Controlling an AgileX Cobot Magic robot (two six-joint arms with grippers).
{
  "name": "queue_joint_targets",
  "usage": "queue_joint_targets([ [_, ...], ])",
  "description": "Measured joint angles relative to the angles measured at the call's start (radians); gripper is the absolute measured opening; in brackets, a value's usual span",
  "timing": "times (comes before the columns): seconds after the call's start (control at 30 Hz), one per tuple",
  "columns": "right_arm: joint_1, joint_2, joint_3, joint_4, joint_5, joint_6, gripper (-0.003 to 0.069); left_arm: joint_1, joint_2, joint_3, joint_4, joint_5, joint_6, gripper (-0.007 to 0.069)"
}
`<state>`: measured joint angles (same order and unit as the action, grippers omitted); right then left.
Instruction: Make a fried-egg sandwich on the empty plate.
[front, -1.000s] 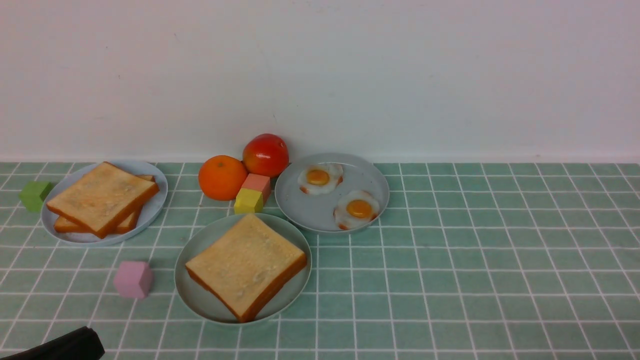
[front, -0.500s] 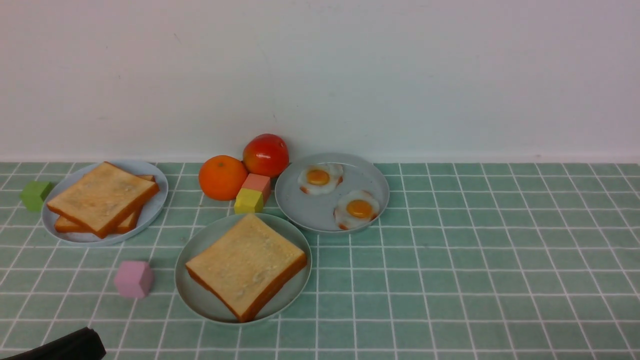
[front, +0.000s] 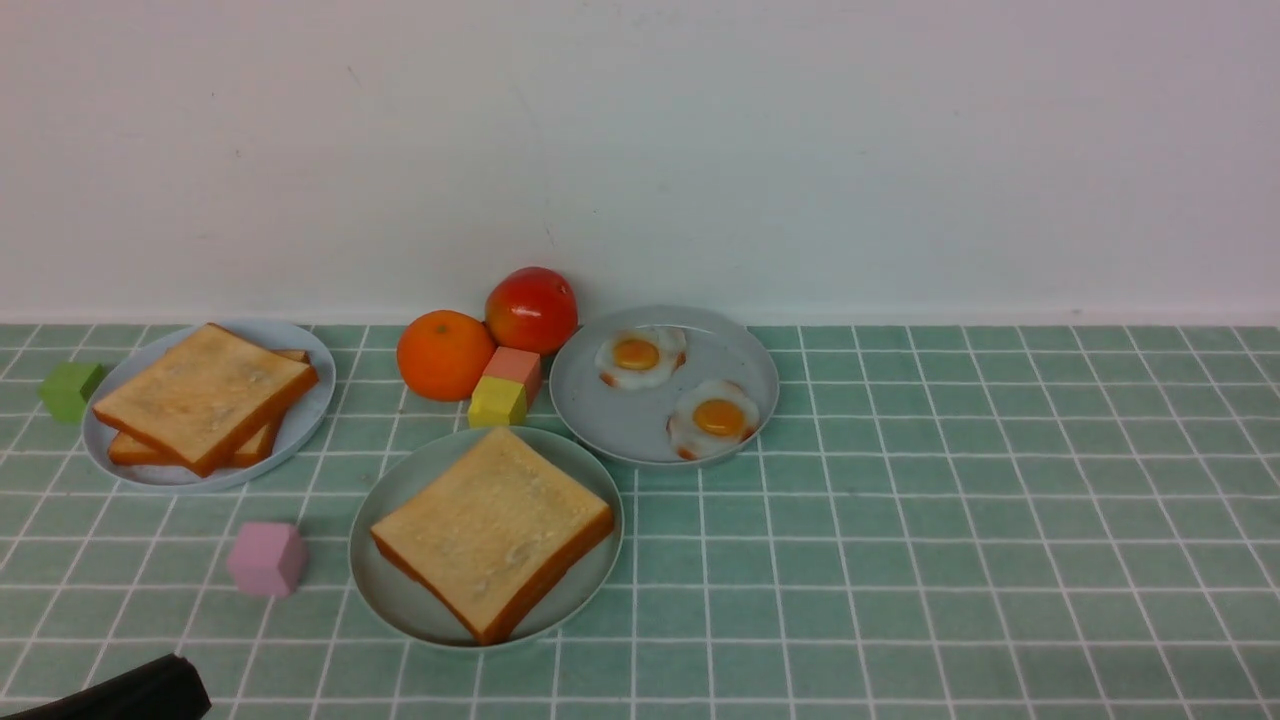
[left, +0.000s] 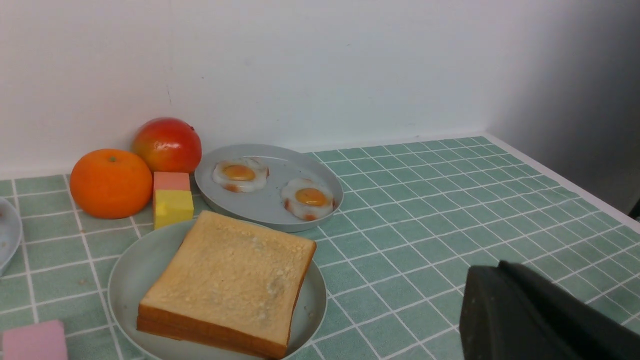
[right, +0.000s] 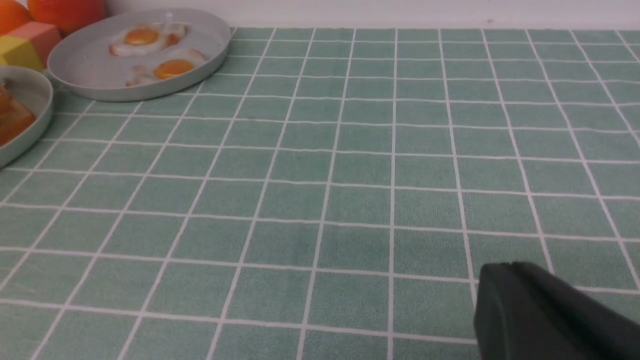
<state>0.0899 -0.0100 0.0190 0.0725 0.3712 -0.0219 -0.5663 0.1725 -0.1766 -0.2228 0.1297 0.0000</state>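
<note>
Nothing has shifted across the last second. One square golden toast slice (front: 492, 532) lies on the round mint-green plate (front: 400, 600) near the desk's front edge, so the egg step looks next. Two white fried eggs (front: 714, 417) sit on the grey plate (front: 640, 425) behind it. Both arms' fingers are closed and empty. Green tiled cloth (front: 950, 520) covers the desk beneath a plain white wall (front: 800, 150).

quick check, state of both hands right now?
Left hand: closed, holding nothing.
Right hand: closed, holding nothing.
</note>
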Motion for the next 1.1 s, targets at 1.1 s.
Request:
queue_joint_targets([
  [1.1, 0.0, -0.001, -0.001, 0.007, 0.006, -0.002, 0.0013, 0.522, -0.184, 0.181, 0.174, 0.194, -0.2, -0.0013],
])
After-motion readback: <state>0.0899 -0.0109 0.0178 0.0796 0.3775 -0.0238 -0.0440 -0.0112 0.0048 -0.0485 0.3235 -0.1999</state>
